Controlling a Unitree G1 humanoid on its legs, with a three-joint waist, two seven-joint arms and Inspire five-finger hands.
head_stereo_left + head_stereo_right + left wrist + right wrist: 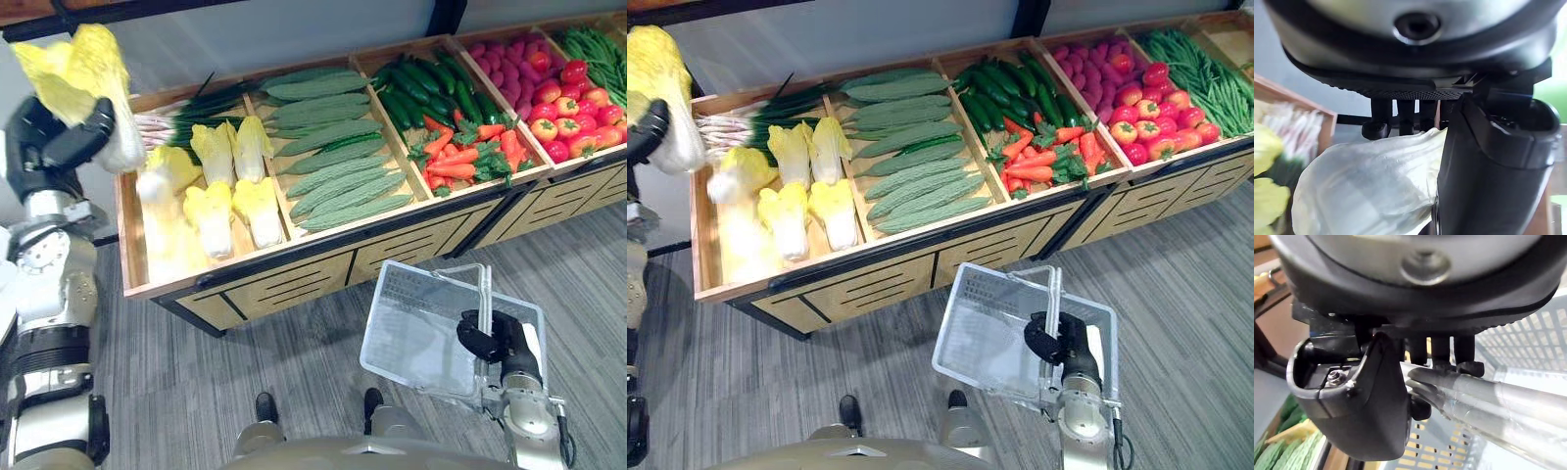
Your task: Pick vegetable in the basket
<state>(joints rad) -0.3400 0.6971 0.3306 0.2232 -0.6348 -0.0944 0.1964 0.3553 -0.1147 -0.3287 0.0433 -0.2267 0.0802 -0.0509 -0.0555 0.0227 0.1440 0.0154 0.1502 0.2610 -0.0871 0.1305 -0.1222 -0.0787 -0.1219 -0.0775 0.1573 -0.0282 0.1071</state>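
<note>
- Low and nearest, grips the basket's handle (483, 292) with the right robot hand (498, 338), fingers curled round the bar.
- Holds the white mesh basket (411, 328) tilted over the floor (294, 367), just before the wooden stand (294, 272).
- Clutches a yellow-leaved cabbage (78, 69) in the left robot hand (59, 147), fingers and thumb wrapped round its pale base, raised above the stand's left end, well apart from the basket.
- Shows more cabbages (230, 186) lying in the left compartment, beside green gourds (333, 147).
</note>
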